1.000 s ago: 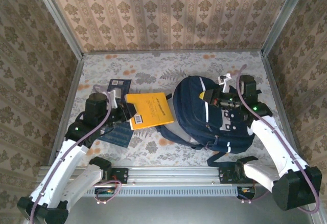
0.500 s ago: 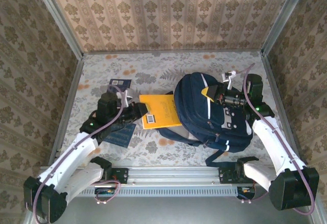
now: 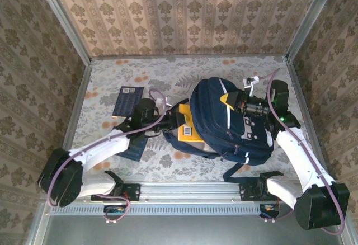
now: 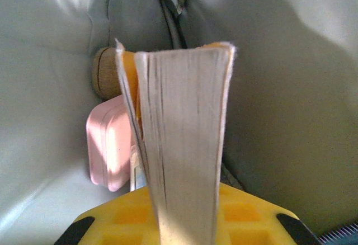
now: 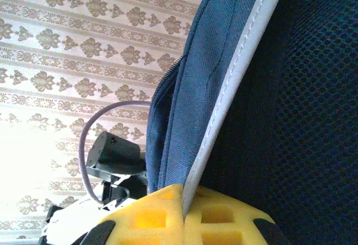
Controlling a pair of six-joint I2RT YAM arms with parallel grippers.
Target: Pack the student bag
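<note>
Mid-frame, left tool (image 3: 175, 123) grips yellow book (image 3: 185, 128), half inside student bag (image 3: 215, 139); right tool (image 3: 237, 105) clamped shut on bag's upper edge, right of centre.

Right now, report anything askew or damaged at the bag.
The yellow book, half inside the student bag, has one cover splayed away from the pages, its top corner frayed, close to the pink case. Nothing else stands out.
</note>
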